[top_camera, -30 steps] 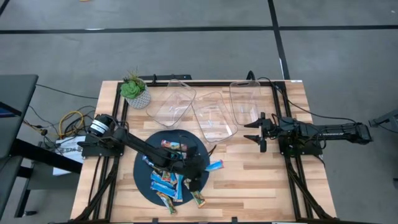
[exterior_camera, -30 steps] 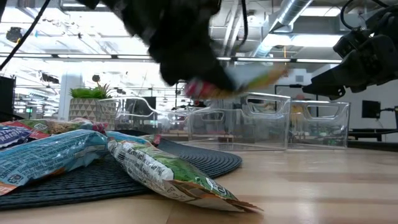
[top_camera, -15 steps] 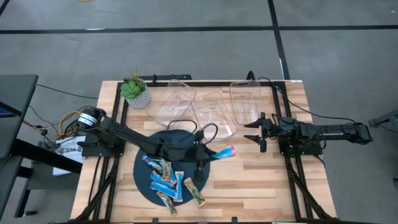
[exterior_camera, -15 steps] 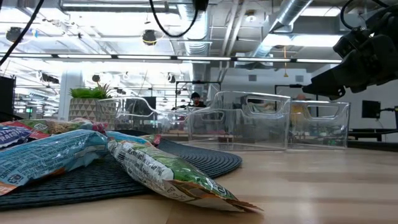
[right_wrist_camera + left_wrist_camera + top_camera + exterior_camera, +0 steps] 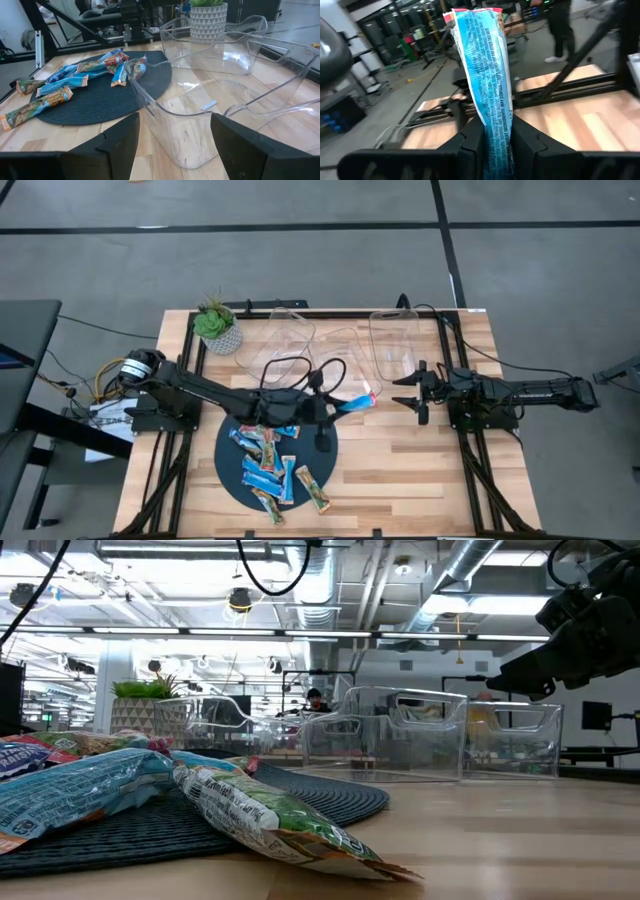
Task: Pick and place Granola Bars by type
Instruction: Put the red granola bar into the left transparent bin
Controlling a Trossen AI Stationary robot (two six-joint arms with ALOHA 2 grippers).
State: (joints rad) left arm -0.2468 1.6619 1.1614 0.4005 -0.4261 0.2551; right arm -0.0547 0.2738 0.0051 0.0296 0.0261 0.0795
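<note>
A bright blue, crinkly foil-wrapped granola bar [image 5: 485, 75] stands pinched between the left gripper [image 5: 325, 408]'s dark fingers, carried over the middle clear plastic bin [image 5: 345, 370]. Held only by 1 end, the slick wrapper could slip or catch the bin's hard rim. The right gripper [image 5: 175, 132] waits partly open, empty, beside the bins.

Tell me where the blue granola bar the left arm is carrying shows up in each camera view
High view: blue bar, held in the left gripper, over the middle clear bin.
Low view: not in it.
Left wrist view: centre, upright between the fingers.
Right wrist view: not in it.
Shared landmark: the wooden table.
</note>
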